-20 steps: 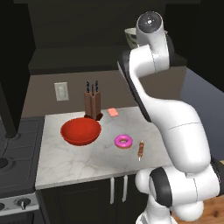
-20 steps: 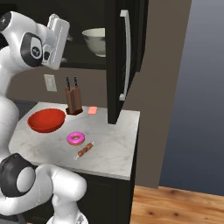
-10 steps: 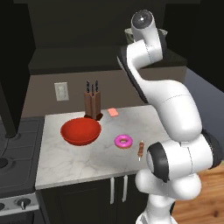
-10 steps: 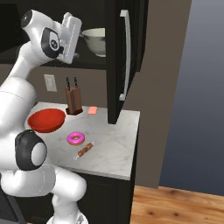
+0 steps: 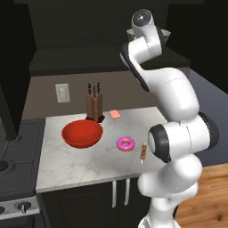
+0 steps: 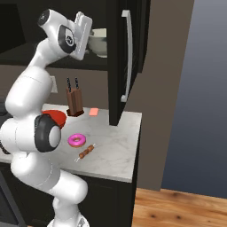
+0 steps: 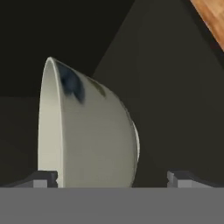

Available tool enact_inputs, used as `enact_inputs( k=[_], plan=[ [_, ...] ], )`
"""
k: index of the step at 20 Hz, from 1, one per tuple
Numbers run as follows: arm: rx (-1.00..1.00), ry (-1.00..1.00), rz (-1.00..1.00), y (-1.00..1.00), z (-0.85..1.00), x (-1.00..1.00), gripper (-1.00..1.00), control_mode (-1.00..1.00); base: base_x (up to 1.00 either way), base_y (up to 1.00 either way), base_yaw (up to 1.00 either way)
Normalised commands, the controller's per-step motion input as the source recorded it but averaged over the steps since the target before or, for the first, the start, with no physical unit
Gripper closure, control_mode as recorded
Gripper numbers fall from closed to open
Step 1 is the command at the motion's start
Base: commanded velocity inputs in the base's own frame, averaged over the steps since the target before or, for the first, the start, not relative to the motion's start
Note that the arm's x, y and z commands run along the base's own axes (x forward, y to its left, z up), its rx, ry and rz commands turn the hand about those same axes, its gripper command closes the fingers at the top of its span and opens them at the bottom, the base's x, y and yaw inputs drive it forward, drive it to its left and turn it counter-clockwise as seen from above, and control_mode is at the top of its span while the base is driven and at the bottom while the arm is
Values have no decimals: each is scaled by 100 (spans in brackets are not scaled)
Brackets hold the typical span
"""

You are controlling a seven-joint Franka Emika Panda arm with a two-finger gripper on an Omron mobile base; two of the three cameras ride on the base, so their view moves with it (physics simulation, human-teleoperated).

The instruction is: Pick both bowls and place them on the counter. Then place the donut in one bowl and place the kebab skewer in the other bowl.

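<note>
On the marble counter (image 5: 80, 164), beside the stove (image 5: 13, 164): glossy red bowl (image 5: 82, 133) at its left, knife block (image 5: 94, 107) behind, small pink block (image 5: 115, 114) near the back edge. Up in the dark open cabinet (image 6: 111, 53), cream-grey bowl (image 7: 83, 131) with dark blue marks stands on the shelf. Gripper (image 7: 111, 177) raised to it, jaws spread wide, fingertips either side of the bowl, holding nothing. Pink donut (image 5: 125, 144) right of the red bowl; kebab skewer (image 5: 143, 152) just beside it, apart.
</note>
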Motion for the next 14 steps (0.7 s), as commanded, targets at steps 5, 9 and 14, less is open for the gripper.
enact_inputs(
  k=[5, 9, 14],
  plan=[
    [-3, 1, 0, -6, 0, 48, -100, -100, 0, 0, 0],
    [-4, 1, 0, -6, 0, 40, -100, -100, 0, 0, 0],
    [-5, 3, 0, -7, -2, 29, -100, -100, 0, 0, 0]
  ],
)
